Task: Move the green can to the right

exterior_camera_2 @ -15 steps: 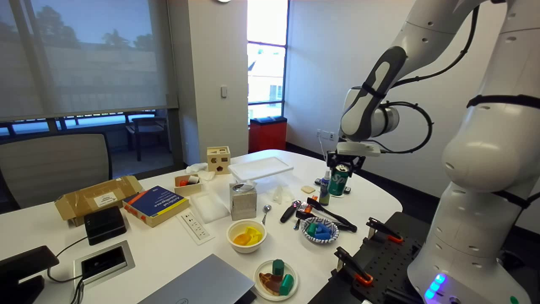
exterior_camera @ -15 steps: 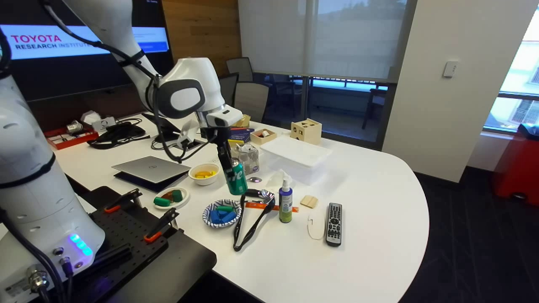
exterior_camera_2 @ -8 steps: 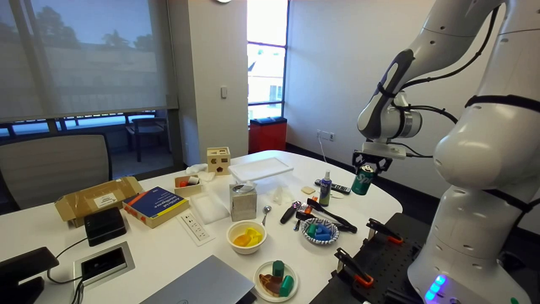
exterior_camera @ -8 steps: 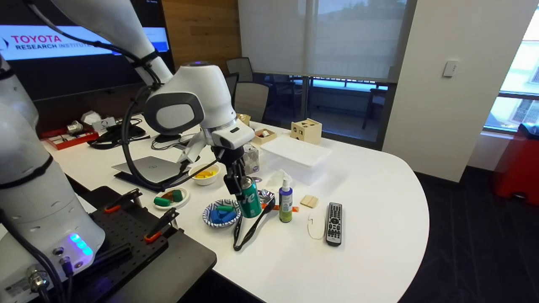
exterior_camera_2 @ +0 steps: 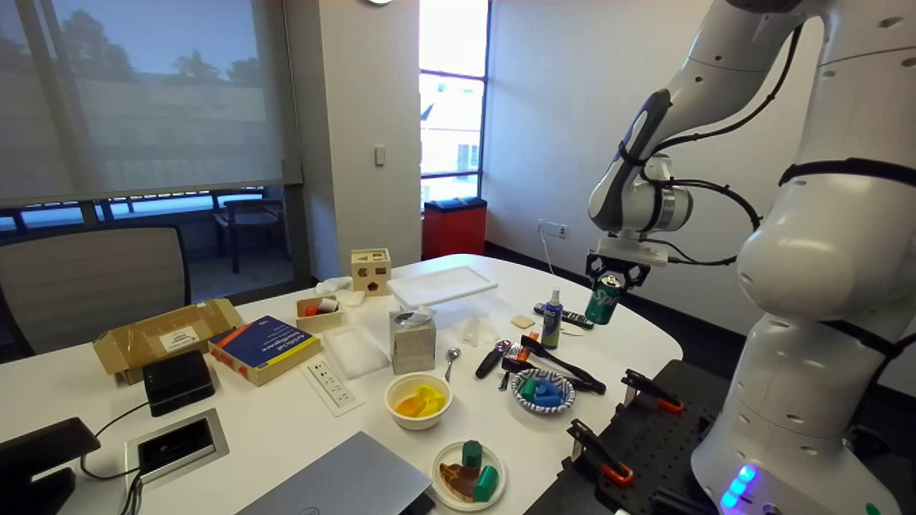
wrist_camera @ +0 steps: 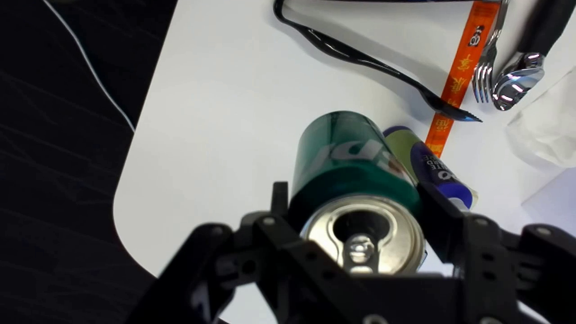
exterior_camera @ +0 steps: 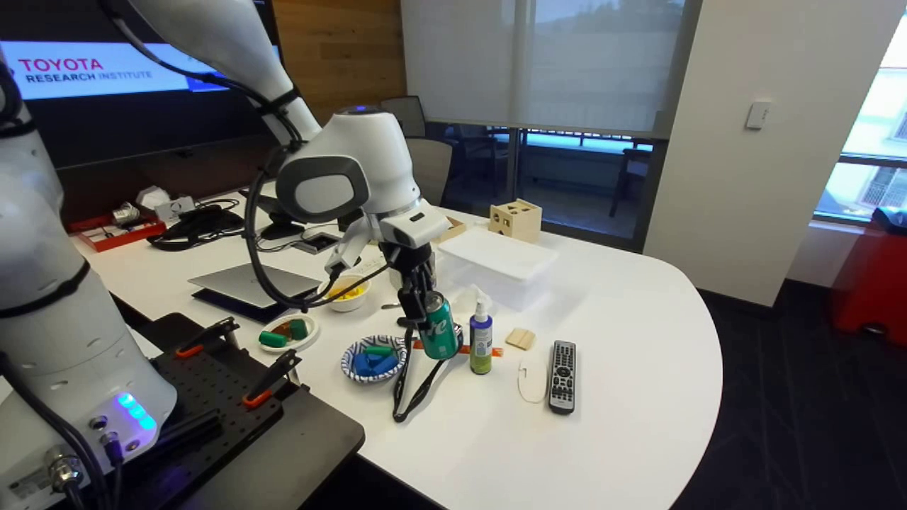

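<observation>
Wrist view shows the gripper [wrist_camera: 357, 202] squeezing the can [wrist_camera: 344, 155] above the surface [wrist_camera: 202, 148]. It leans a bit, so I'd go slowly past the bottle [wrist_camera: 431, 167] and straighten it before setting down.

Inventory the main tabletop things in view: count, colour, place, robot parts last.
Green can: one, green, held above the table
Spray bottle: one, purple and green, on table
Remote: one, dark, on table
Laptop: one, silver, on table
Patterned bowl: one, blue and white, on table
Cream bowl: one, cream, beside laptop
Plate: one, white, beside laptop
Book: one, blue and yellow, on table
Lidded tub: one, whitish, on table
Shape box: one, tan, beside lidded tub
Arm: one, white, over table
Tool: one, black, gripping green can
</observation>
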